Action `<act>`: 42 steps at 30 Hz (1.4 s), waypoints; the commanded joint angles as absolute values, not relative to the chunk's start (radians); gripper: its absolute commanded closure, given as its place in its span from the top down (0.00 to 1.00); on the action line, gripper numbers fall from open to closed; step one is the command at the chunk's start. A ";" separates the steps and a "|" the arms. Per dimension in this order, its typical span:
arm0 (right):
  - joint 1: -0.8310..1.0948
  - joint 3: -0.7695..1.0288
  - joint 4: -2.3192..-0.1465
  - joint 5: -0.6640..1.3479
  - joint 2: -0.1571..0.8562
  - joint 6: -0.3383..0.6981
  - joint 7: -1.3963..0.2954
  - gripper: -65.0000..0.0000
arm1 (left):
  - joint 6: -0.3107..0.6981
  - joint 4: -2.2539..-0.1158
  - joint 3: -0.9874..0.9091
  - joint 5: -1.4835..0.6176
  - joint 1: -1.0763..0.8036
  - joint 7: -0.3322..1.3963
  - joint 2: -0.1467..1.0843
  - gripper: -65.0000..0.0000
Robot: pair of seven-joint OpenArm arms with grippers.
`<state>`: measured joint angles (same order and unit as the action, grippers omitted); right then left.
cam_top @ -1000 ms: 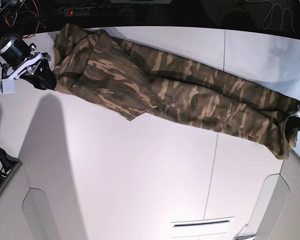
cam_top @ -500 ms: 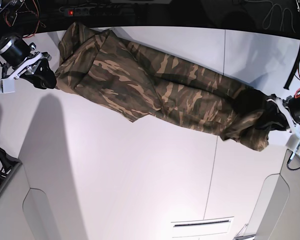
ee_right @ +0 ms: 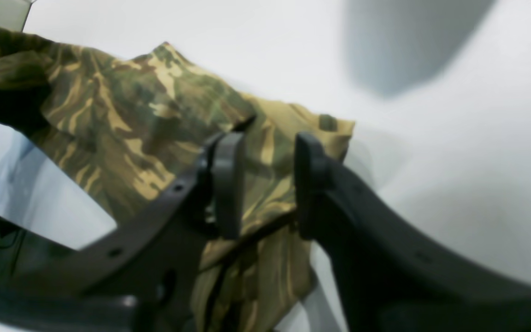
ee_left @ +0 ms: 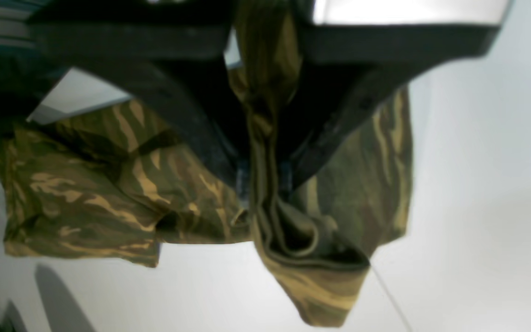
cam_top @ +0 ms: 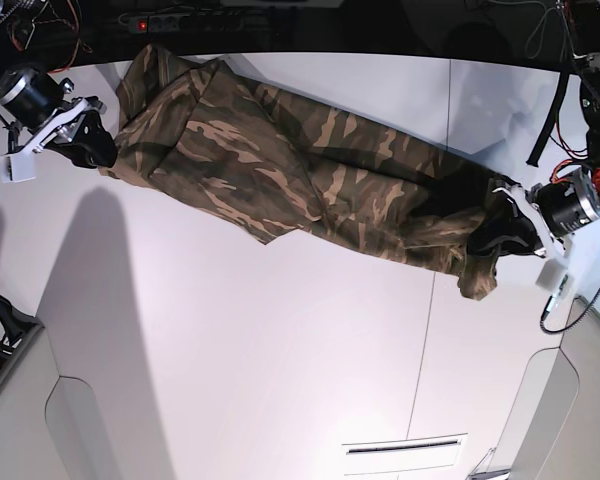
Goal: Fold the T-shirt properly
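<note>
Gripping the T-shirt (cam_top: 290,170), the left gripper moves sideways.

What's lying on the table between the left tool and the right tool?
Only the T-shirt, stretched in one long band from the right tool to the left tool; the base view shows it.

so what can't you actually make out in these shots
- Whether the right claw truly pinches the T-shirt: in the right wrist view cloth lies between its fingers, which stand apart; in the base view the claw itself covers the contact.
- Neck label: not found in any view; folds and blur hide it.
- How many layers the left claw clamps: left wrist view, dark fingers and blur cover the bunch.
- Shirt's underside: against the table.
</note>
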<state>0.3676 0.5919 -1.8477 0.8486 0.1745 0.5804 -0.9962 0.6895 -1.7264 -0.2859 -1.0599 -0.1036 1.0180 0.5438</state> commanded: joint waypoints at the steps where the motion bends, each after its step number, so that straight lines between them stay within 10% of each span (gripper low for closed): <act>1: 0.367 0.601 -1.866 0.868 0.187 0.588 -0.981 0.29 | 0.698 -1.742 -0.272 -1.073 -0.088 0.981 0.551 0.00; 18: 0.413 0.673 -1.814 0.846 0.187 0.588 -0.965 0.51 | 0.692 -1.742 -0.155 -0.949 -0.081 0.923 0.348 0.00; 26: 0.410 0.672 -1.682 0.895 0.187 0.596 -0.940 0.51 | 0.692 -1.740 -0.116 -0.945 -0.092 0.924 0.315 0.45; 42: 0.410 0.672 -1.646 0.918 0.175 0.599 -0.944 0.51 | 0.692 -1.740 0.034 -0.918 -0.092 0.924 0.255 0.46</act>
<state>0.4099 0.6666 -1.6321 0.8970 0.1658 0.5846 -0.9588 0.6853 -1.7256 0.0364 -0.8970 -0.1051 0.9421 0.2497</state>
